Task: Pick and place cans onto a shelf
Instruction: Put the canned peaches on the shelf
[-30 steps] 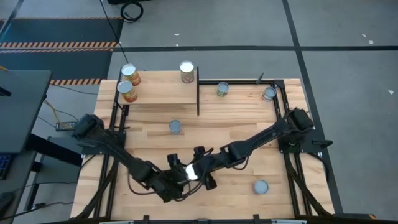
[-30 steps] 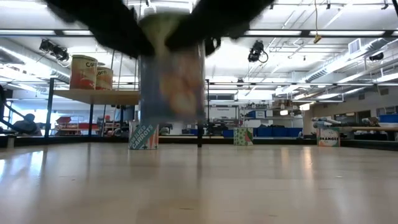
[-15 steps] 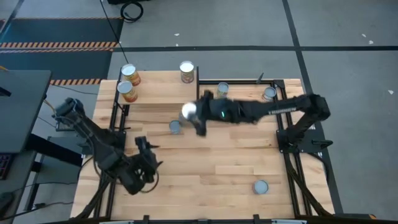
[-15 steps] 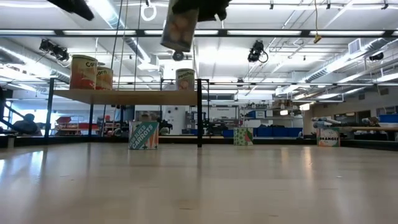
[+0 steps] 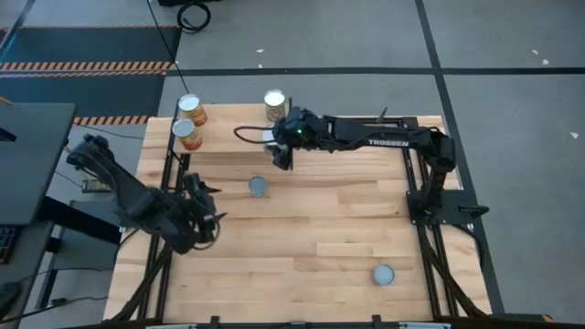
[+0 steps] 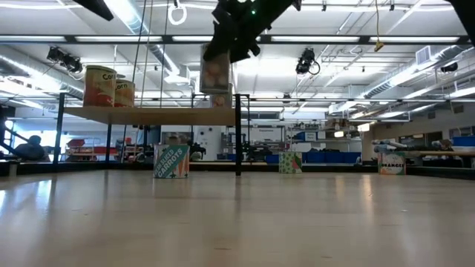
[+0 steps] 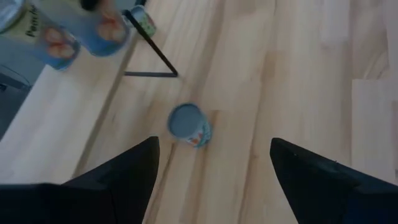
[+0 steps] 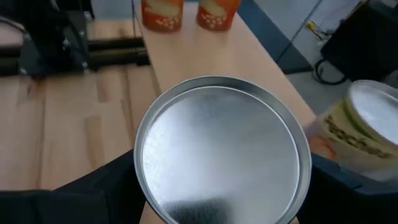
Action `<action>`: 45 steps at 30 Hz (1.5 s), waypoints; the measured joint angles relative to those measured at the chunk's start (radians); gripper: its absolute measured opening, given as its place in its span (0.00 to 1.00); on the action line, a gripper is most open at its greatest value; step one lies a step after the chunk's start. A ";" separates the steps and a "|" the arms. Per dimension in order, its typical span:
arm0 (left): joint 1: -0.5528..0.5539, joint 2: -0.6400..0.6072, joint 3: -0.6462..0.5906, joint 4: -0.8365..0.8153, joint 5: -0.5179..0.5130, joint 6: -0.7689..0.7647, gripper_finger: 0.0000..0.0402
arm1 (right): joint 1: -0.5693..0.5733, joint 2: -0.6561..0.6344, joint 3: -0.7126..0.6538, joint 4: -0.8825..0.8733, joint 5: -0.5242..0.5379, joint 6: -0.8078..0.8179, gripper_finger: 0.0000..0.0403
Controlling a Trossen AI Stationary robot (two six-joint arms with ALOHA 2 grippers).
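Note:
My right gripper (image 5: pixel 280 149) is shut on a can with a pale label (image 6: pixel 217 74) over the right end of the shelf (image 5: pixel 233 137), beside its black upright edge (image 5: pixel 291 146). The can's silver top (image 8: pixel 221 149) fills the right wrist view. Two orange-red cans (image 5: pixel 188 122) stand on the shelf's left end and a pale can (image 5: pixel 274 104) at its far right corner. My left gripper (image 5: pixel 203 206) is open and empty near the table's left edge. A blue can (image 7: pixel 189 124) stands on the table ahead of it. My right gripper pinches the can between its two fingers, one on each side of the wall just under the top rim (image 8: pixel 142 171). The fingers (image 8: pixel 93 193) come in at a slant from the right. The can hangs upright, top up, lifted clear a little above the shelf board (image 6: pixel 148 115).
On the table stand a blue can (image 5: pixel 259 186) just before the shelf, two cans (image 5: pixel 326 131) (image 5: pixel 395 137) at the far right, and one (image 5: pixel 382 274) at the near right. The near middle of the tabletop (image 5: pixel 302 247) is bare wood.
My right gripper has carried the can up from the table's near middle and toward the far edge to the shelf's right end, then lowered it closer to the board. My left gripper has drawn back toward the table's left edge.

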 joint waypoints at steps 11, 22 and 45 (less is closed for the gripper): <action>0.011 -0.145 0.000 0.001 -0.071 0.083 0.78 | -0.054 0.041 0.000 0.018 -0.037 0.036 0.83; 0.011 -0.169 0.000 0.016 -0.080 0.085 0.78 | -0.065 0.070 0.000 0.048 0.004 0.021 0.93; -0.016 -0.166 0.000 0.017 -0.079 0.002 0.78 | -0.010 -0.117 0.002 -0.045 0.142 0.031 0.87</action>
